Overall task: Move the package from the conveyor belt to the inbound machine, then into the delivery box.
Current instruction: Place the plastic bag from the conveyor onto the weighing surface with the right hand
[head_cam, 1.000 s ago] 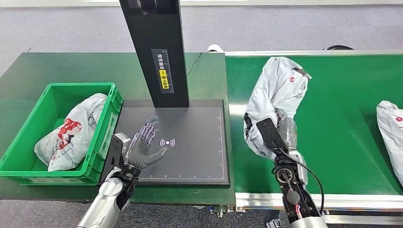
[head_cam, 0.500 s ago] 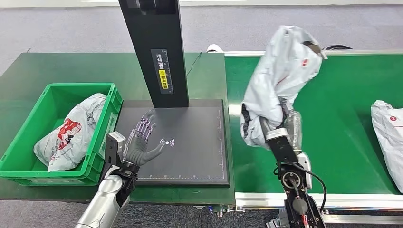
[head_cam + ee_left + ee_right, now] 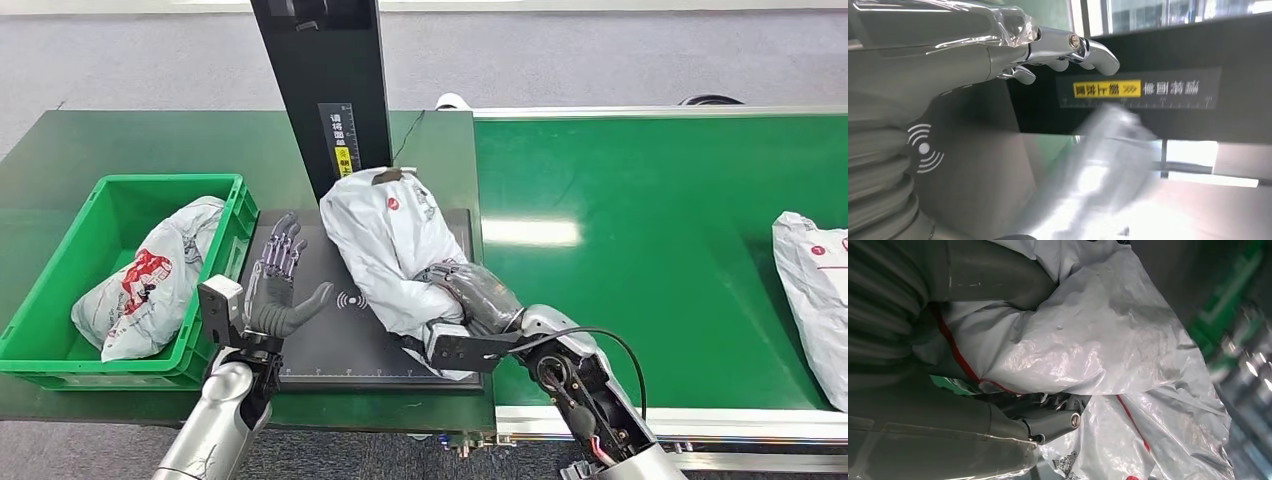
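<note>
Swinging over from the belt (image 3: pixel 690 200), where it was being held up half a second ago, the package (image 3: pixel 385 240) is now in the air above the scanner plate (image 3: pixel 330 345) at the foot of the black column (image 3: pixel 325 90), still gripped by the right hand (image 3: pixel 470 295). That hand is closing around the bag's near end, at about 5 o'clock of the plate, with the thumb and fingers pressing into the crinkled white plastic (image 3: pixel 1088 340). Meanwhile the left hand (image 3: pixel 275 290) is hovering open over the plate's 9 o'clock edge, palm turned toward the package and fingers spread upward, holding nothing; it is standing slightly farther left than before. From the left wrist, its fingertips (image 3: pixel 1098 50) are reaching toward the column's yellow label (image 3: pixel 1107 90), with the package a blurred white shape (image 3: pixel 1098 170). At 9 o'clock of the scene the green bin (image 3: pixel 60 365) is holding another bag (image 3: pixel 150 280), and a third bag (image 3: pixel 815 285) is lying on the belt at 3 o'clock.
</note>
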Robot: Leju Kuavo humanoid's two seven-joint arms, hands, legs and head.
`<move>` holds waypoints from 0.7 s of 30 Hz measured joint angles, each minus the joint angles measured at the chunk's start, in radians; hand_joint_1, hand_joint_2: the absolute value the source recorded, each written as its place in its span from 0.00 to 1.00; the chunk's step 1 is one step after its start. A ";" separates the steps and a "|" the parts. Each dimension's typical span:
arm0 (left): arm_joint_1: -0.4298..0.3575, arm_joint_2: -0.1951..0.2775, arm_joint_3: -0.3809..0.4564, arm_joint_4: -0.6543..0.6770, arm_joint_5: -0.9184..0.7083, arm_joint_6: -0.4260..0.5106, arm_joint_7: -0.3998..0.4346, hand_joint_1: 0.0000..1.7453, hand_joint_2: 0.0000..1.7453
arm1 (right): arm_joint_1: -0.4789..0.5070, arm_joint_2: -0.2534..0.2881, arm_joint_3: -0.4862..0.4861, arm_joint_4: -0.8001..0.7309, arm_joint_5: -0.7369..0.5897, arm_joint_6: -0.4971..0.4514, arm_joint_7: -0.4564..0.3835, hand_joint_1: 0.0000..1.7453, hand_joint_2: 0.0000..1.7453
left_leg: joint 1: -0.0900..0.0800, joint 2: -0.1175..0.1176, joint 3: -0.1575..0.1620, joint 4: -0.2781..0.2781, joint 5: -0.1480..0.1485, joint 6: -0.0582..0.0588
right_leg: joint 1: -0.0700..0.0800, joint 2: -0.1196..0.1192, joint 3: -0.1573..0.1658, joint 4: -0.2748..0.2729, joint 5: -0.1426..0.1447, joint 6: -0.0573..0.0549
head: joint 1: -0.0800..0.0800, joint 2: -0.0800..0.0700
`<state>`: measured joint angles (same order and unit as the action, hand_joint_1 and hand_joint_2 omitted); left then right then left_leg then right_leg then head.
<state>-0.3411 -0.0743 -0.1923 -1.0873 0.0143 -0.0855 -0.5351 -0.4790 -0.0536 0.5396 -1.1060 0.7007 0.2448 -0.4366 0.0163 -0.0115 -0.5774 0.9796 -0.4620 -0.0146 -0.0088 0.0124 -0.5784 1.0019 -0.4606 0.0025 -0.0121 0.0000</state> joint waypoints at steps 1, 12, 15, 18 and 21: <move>-0.002 -0.002 0.000 0.000 0.007 0.011 -0.001 0.00 1.00 | -0.015 -0.003 0.022 0.013 0.006 0.022 0.012 1.00 1.00 | 0.000 0.000 0.000 0.000 0.000 0.000 | 0.000 0.000 0.000 0.000 0.000 0.000 | 0.000 0.000; -0.013 -0.011 0.001 -0.008 0.033 0.043 0.009 0.00 1.00 | -0.092 -0.015 0.147 0.094 0.008 0.058 0.039 1.00 1.00 | 0.000 0.000 0.000 0.000 0.000 0.000 | 0.000 0.000 0.000 0.000 0.000 0.000 | 0.000 0.000; -0.015 -0.014 0.003 -0.008 0.056 0.072 0.009 0.00 1.00 | -0.113 -0.016 0.172 0.114 0.007 0.090 0.058 1.00 1.00 | 0.000 0.000 0.000 0.000 0.000 0.000 | 0.000 0.000 0.000 0.000 0.000 0.000 | 0.000 0.000; -0.020 -0.019 0.006 -0.014 0.087 0.118 0.010 0.00 1.00 | -0.153 -0.007 0.222 0.159 -0.010 0.124 0.073 1.00 1.00 | 0.000 0.000 0.000 0.000 0.000 0.000 | 0.000 0.000 0.000 0.000 0.000 0.000 | 0.000 0.000; -0.023 -0.020 0.006 -0.023 0.103 0.142 0.014 0.00 1.00 | -0.199 0.011 0.274 0.214 -0.039 0.140 0.066 1.00 1.00 | 0.000 0.000 0.000 0.000 0.000 0.000 | 0.000 0.000 0.000 0.000 0.000 0.000 | 0.000 0.000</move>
<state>-0.3642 -0.0942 -0.1867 -1.1105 0.1173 0.0562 -0.5215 -0.6777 -0.0429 0.8138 -0.8921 0.6619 0.3846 -0.3705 0.0165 -0.0114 -0.5771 0.9795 -0.4618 -0.0148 -0.0084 0.0125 -0.5786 1.0021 -0.4604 0.0023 -0.0119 0.0000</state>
